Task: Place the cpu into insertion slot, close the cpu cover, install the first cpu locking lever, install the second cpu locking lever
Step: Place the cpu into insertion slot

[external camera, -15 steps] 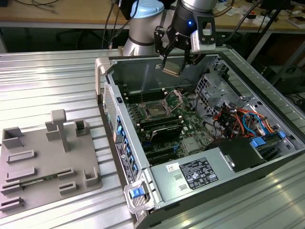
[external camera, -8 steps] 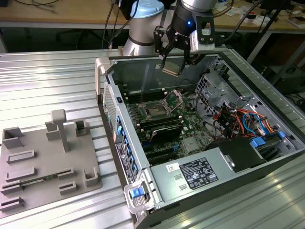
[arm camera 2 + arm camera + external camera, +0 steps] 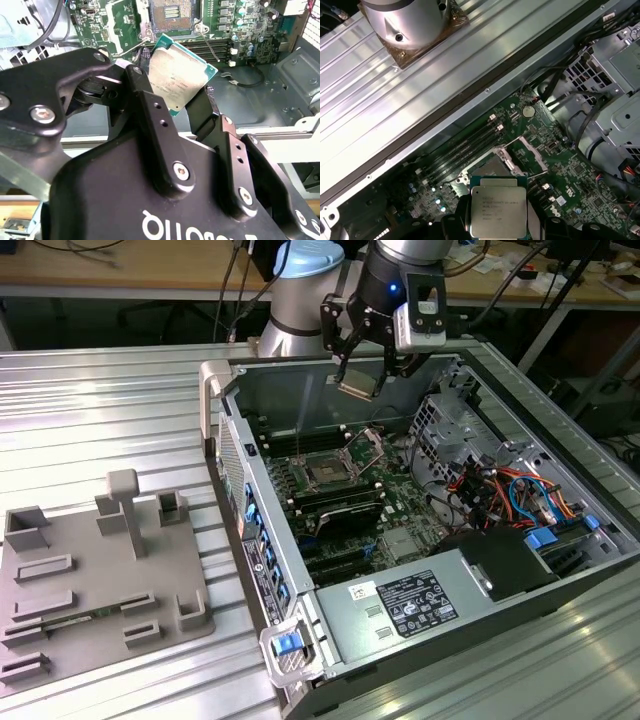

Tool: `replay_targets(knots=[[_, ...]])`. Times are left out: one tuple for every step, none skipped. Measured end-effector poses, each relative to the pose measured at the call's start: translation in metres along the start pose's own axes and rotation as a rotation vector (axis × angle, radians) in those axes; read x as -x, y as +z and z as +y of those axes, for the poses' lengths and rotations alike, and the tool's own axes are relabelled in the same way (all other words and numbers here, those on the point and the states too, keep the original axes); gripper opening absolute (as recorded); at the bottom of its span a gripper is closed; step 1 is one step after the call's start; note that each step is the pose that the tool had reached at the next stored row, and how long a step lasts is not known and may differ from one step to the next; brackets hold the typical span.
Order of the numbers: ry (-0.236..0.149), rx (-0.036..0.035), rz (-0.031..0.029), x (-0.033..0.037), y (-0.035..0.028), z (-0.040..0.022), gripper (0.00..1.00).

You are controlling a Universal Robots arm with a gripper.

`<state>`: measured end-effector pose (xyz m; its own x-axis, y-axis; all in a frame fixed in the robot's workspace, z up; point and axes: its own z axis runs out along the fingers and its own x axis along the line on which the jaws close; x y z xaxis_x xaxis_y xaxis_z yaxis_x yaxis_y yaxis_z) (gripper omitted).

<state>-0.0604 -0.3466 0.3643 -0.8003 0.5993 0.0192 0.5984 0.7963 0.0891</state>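
cpu (image 3: 498,212) in end effector (image 3: 358,380); insertion slot (image 3: 328,471) below.

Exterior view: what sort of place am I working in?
Probably a robotics lab or workshop: an open computer case on a ribbed metal table, cluttered wooden desks behind, the gripper holding the cpu.
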Motion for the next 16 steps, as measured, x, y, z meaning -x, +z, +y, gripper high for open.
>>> replay_targets(knots=[[0.004, 0.0001, -0.0004, -0.0003, 0.0, -0.0002, 0.55], [0.008, 0.0002, -0.0008, -0.0005, 0.0001, -0.0004, 0.55], [0.015, 0.0004, -0.0014, -0.0009, 0.0001, -0.0007, 0.55], [0.02, 0.0005, -0.0017, -0.0012, 0.0001, -0.0009, 0.55], [0.024, 0.0005, -0.0021, -0.0014, 0.0002, -0.0011, 0.55], [0.03, 0.0006, -0.0026, -0.0018, 0.0002, -0.0014, 0.55], [0.034, 0.0007, -0.003, -0.0022, 0.0002, -0.0017, 0.55], [0.041, 0.0008, -0.0037, -0.0027, 0.0002, -0.002, 0.55], [0.049, 0.001, -0.0044, -0.0031, 0.0003, -0.0024, 0.55], [0.053, 0.001, -0.0047, -0.0034, 0.0003, -0.0026, 0.55], [0.056, 0.0012, -0.005, -0.0037, 0.0003, -0.0028, 0.55], [0.06, 0.0012, -0.0053, -0.004, 0.0004, -0.0031, 0.55], [0.063, 0.0012, -0.0056, -0.0043, 0.0004, -0.0033, 0.55], [0.066, 0.0013, -0.0059, -0.0047, 0.0004, -0.0036, 0.55], [0.069, 0.0014, -0.0061, -0.0051, 0.0004, -0.0038, 0.55], [0.071, 0.0014, -0.0064, -0.0053, 0.0003, -0.004, 0.55]])
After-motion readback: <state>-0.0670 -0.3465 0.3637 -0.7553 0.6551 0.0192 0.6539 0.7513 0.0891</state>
